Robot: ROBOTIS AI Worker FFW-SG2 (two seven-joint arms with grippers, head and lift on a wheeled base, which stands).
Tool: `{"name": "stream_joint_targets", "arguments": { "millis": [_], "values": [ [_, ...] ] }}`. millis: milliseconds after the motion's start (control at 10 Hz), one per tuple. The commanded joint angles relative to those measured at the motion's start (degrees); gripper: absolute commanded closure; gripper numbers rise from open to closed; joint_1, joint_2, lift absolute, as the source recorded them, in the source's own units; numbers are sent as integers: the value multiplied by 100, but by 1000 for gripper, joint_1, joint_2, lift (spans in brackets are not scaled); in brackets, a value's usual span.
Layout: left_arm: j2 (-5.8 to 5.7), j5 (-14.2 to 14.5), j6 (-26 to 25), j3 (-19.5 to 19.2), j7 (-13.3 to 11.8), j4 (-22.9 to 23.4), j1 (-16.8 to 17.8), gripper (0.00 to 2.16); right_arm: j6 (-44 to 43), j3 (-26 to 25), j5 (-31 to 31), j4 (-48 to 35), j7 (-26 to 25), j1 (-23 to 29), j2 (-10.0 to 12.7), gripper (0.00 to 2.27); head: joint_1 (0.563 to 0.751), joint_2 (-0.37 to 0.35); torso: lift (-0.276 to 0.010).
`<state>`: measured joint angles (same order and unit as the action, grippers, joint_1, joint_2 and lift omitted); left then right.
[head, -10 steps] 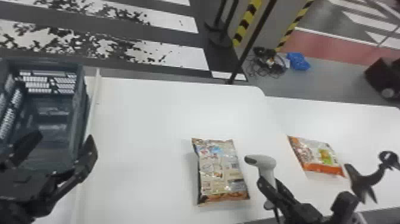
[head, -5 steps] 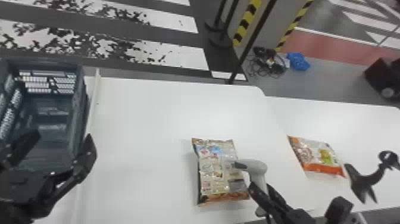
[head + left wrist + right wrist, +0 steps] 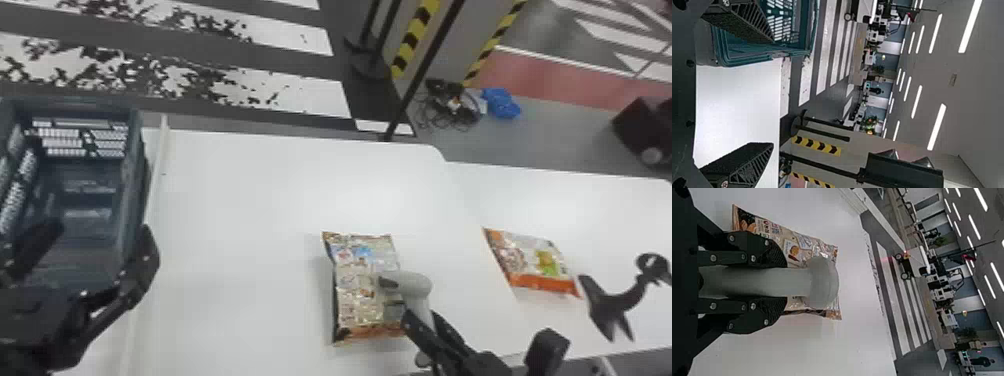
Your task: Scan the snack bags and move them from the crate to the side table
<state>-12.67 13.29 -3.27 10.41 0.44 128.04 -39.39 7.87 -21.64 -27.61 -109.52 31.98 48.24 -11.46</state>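
Note:
In the head view my right gripper (image 3: 425, 325) holds a grey-white handheld scanner (image 3: 412, 285), its head over the right part of a beige snack bag (image 3: 362, 285) lying on the white table. The right wrist view has the right gripper (image 3: 783, 282) shut around the scanner handle (image 3: 766, 282), the snack bag (image 3: 797, 246) behind it. An orange and white snack bag (image 3: 535, 262) lies farther right. My left gripper (image 3: 105, 240) stands open with nothing between its fingers, near the blue-grey crate (image 3: 132, 175); the left wrist view shows the left gripper (image 3: 746, 98) open too.
A black stand (image 3: 617, 300) is on the side table (image 3: 625, 200) right of the orange bag. A white strip (image 3: 159, 170) runs along the table beside the crate. Behind the tables are a dark pole (image 3: 425, 70) and cables (image 3: 447, 107) on the floor.
My right gripper has shifted left with the scanner, bringing the scanner head from beside the beige bag to over it. The left arm and both bags look unmoved.

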Motion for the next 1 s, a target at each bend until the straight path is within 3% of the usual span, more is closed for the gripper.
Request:
{"name": "stream_joint_targets", "arguments": {
  "millis": [0,600,900],
  "values": [
    [1,-1,14,-4,0,1,-16,60,0,19,10,80,10,-42,-14,2236,695,-350,-87],
    [1,-19,-3,-4,9,19,-8,60,-53,-78,-69,53,1,-86,-40,2236,695,-350,-87],
    [-7,-28,-21,-4,9,45,-8,60,545,-473,-157,264,-43,-702,-137,2236,695,-350,-87]
  ]
}}
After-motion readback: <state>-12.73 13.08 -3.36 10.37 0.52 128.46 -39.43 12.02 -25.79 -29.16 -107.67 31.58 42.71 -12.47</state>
